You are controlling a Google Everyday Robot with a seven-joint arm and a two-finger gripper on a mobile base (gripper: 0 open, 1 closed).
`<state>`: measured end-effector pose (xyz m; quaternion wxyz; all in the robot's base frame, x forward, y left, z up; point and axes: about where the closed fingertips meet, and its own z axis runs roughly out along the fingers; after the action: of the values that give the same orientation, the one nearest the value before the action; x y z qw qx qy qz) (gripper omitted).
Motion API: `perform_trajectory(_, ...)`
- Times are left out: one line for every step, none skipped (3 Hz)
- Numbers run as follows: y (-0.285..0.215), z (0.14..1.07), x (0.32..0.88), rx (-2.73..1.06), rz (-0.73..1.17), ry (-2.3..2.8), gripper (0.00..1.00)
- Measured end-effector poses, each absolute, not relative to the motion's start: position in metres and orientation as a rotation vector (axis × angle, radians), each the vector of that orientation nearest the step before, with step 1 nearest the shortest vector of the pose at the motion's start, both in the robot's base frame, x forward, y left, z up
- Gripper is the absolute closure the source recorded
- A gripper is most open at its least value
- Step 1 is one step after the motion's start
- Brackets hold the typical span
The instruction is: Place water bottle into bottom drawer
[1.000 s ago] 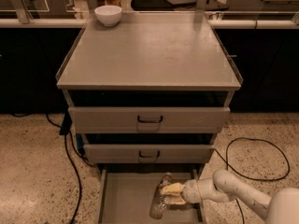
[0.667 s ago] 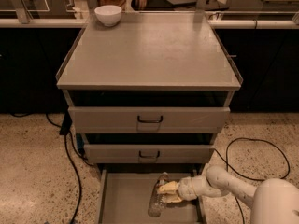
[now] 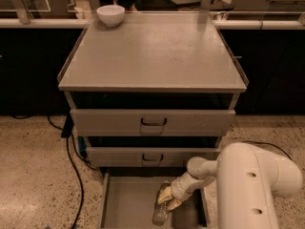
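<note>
The water bottle (image 3: 160,214) is clear plastic and lies lengthwise over the flat grey floor of the open bottom drawer (image 3: 126,204), right of its middle. My gripper (image 3: 168,199) reaches down into the drawer from the right. Its yellowish fingers (image 3: 164,193) sit on either side of the bottle's upper end and are shut on it. The white arm (image 3: 248,185) fills the lower right of the view and hides the drawer's back right corner.
The two upper drawers (image 3: 152,122) with black handles are pushed in. A white bowl (image 3: 110,14) stands on the cabinet top's far left corner. Black cables (image 3: 76,175) run over the speckled floor to the left of the cabinet.
The arm's big white link has swung further into view at lower right. The gripper and bottle have stayed in nearly the same place in the drawer.
</note>
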<state>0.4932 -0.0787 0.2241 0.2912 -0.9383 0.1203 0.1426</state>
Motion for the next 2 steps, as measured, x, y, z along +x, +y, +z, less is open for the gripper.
perform_trajectory(-0.083, 0.214, 0.486, -2.612, 0.441, 0.358, 1.00)
perform_trajectory(-0.064, 0.194, 0.475, -2.488, 0.506, 0.451, 1.00)
